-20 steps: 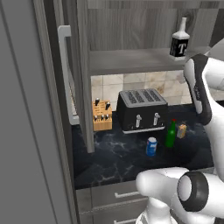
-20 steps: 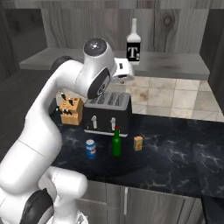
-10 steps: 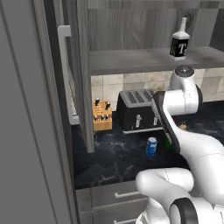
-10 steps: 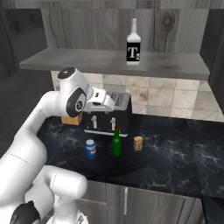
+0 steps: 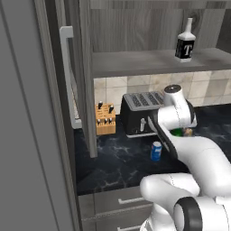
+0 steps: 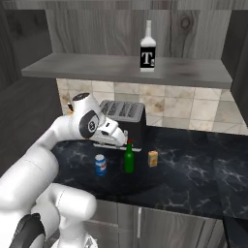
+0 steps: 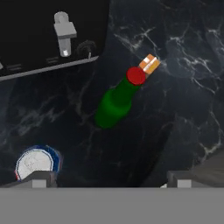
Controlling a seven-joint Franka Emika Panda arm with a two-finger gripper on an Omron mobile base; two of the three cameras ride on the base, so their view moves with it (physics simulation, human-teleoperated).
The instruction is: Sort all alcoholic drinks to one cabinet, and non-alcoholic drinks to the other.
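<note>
jaws: open wide, empty, above the slim green glass bottle (image 7: 117, 103)
green bottle: upright on dark marble bench (image 6: 193, 169), front of black toaster (image 6: 125, 116)
blue soda can (image 6: 100, 165): left of bottle
orange carton (image 6: 153, 158): right
pale black-labelled bottle (image 6: 147, 47): cabinet shelf (image 6: 87, 68)
</note>
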